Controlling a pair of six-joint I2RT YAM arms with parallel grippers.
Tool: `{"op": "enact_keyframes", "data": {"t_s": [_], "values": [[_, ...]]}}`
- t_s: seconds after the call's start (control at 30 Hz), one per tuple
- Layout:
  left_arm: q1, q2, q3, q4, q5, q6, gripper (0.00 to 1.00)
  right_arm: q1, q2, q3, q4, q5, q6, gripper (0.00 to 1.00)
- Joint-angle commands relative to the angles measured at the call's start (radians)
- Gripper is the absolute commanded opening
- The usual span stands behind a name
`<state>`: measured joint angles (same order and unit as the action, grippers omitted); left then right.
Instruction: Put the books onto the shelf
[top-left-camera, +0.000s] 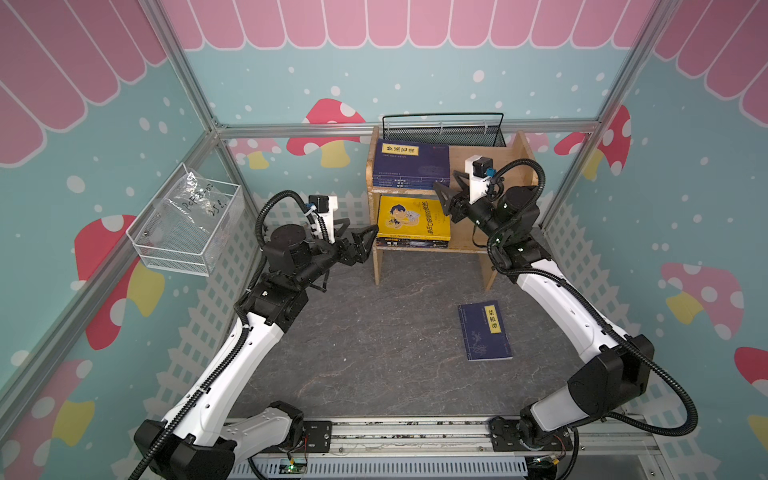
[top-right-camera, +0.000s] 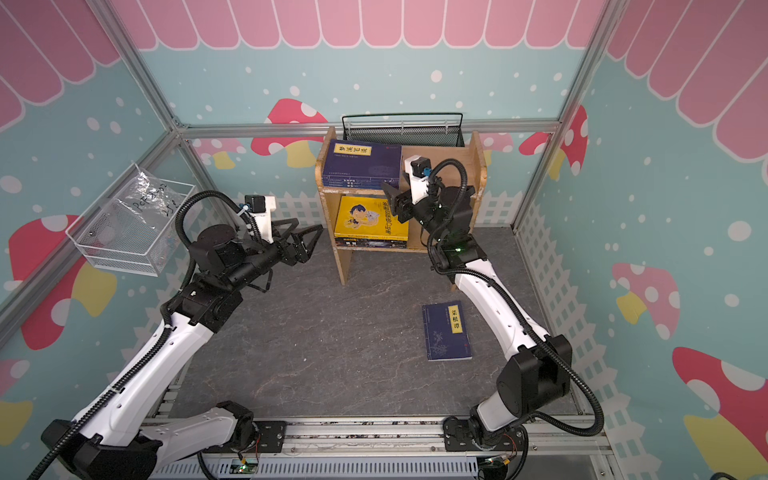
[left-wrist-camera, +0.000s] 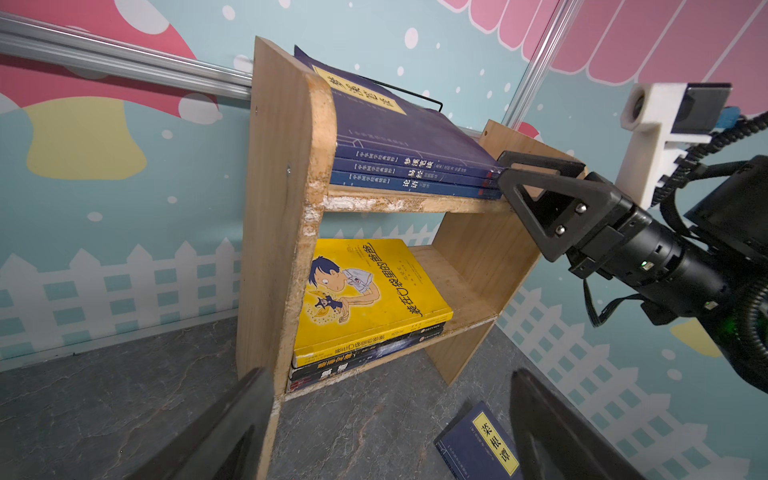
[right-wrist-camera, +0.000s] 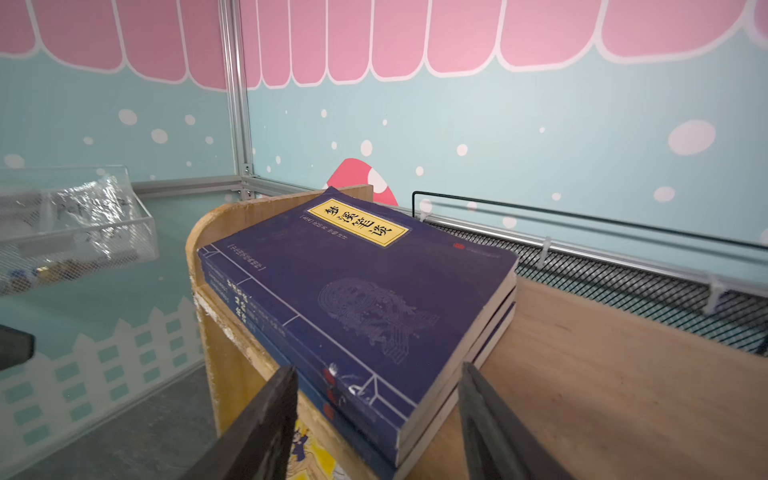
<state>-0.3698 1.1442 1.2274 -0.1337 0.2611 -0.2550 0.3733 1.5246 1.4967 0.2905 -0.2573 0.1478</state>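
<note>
Right claw (right-wrist-camera: 379, 370) wide, straddling corner of navy book stack (right-wrist-camera: 365, 299) on top tier of shelf (right-wrist-camera: 582, 374); skewed retreat may drag top book off. Left claw (top-left-camera: 361, 226) wide, empty.

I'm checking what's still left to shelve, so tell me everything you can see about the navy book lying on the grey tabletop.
The navy book is a thin closed paperback lying flat, cover up and slightly askew, on the grey tabletop, in front of the shelf on the robot's right. A vertical yellow title label sits near its far right corner; a faint pale floral drawing marks the lower cover. Only the tabletop touches it.
</note>
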Motion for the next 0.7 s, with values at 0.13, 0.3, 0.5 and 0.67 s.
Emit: {"op": "enact_keyframes", "data": {"t_s": [0.13, 0.3, 0.5, 0.67], "values": [[-0.003, -0.037, -0.041, -0.006, 0.018, -0.008, 0.91, -0.002, -0.189, -0.096, -0.051, 0.098, -0.022, 0.77], [-0.019, -0.055, -0.13, 0.006, 0.055, -0.072, 0.95, -0.002, -0.336, -0.209, -0.221, 0.202, -0.005, 0.83], [-0.127, -0.012, -0.244, 0.041, 0.045, -0.173, 0.99, -0.002, -0.546, -0.399, -0.458, 0.442, 0.081, 0.9], [-0.233, 0.072, -0.348, 0.176, -0.008, -0.311, 1.0, -0.004, -0.686, -0.633, -0.502, 0.519, 0.182, 0.99]]}}
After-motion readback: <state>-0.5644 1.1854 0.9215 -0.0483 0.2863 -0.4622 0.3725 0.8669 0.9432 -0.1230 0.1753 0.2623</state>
